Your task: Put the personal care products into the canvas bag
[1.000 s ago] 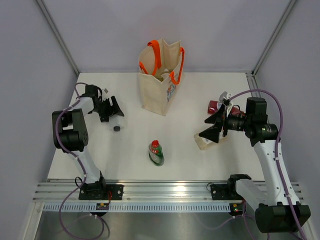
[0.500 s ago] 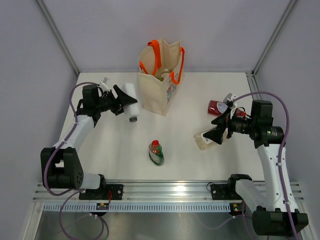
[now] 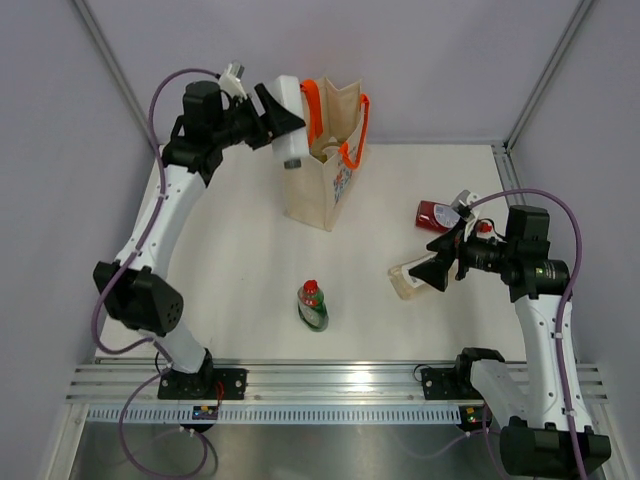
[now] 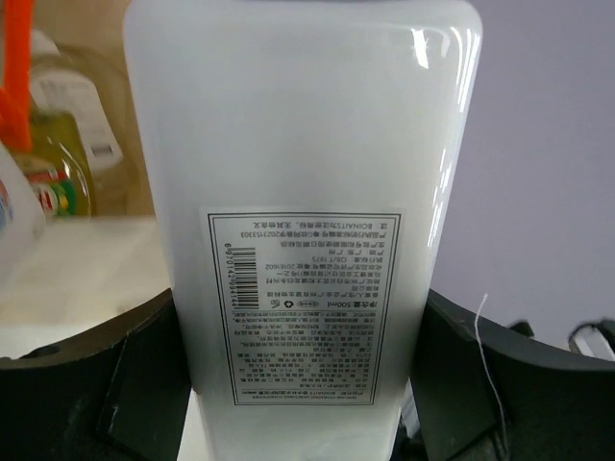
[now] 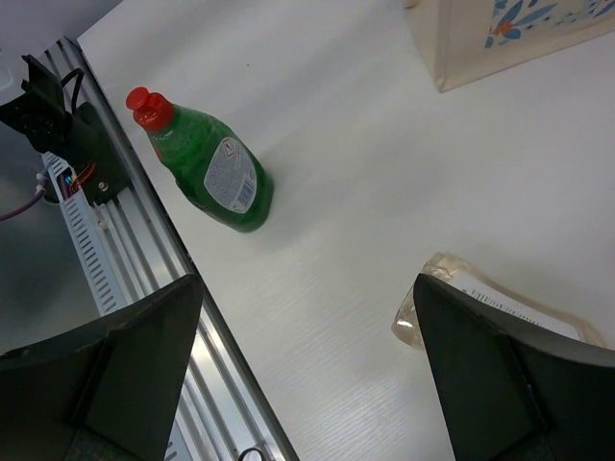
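My left gripper [image 3: 283,118] is shut on a white bottle with a white label [image 3: 291,138] and holds it high at the top left edge of the canvas bag [image 3: 325,185]. In the left wrist view the bottle [image 4: 303,144] fills the frame between my fingers [image 4: 86,384]. A yellow-green bottle [image 4: 58,144] shows inside the bag. My right gripper [image 3: 437,262] is open and hovers over a clear bottle [image 3: 406,282], which lies on the table [image 5: 480,309]. A red bottle [image 3: 436,212] lies behind it. A green bottle with a red cap [image 3: 313,305] lies at front centre and also shows in the right wrist view [image 5: 207,171].
The bag has orange handles [image 3: 312,108] and a colourful print [image 3: 341,180] on its right side; its lower corner shows in the right wrist view [image 5: 509,29]. A metal rail [image 3: 340,385] runs along the near table edge. Grey walls close in the sides and back.
My left arm has lifted the white bottle from the left of the table up and right to the bag's top edge. The right gripper has shifted slightly and stays open.
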